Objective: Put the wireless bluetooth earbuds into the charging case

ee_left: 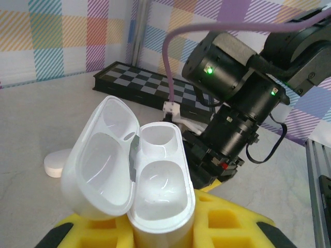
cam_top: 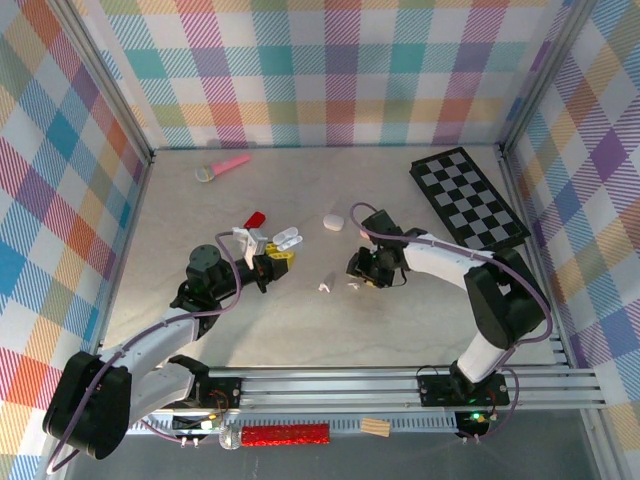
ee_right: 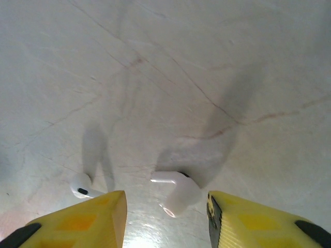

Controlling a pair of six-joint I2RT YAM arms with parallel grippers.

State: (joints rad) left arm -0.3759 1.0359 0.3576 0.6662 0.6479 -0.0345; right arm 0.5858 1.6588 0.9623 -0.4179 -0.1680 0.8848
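The left arm [cam_top: 150, 345] reaches from the near left toward the middle, and the left gripper [cam_top: 272, 255] is clamped on an open charging case [ee_left: 155, 175]. The right arm [cam_top: 450, 262] bends in from the near right. The right gripper [ee_right: 166, 204] points down, its fingers apart on either side of an earbud [ee_right: 178, 192].

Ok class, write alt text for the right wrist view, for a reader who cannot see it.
A white earbud lies on the pale marbled table, between the open yellow jaws of the right gripper, touching neither. A second white earbud lies just outside one jaw.
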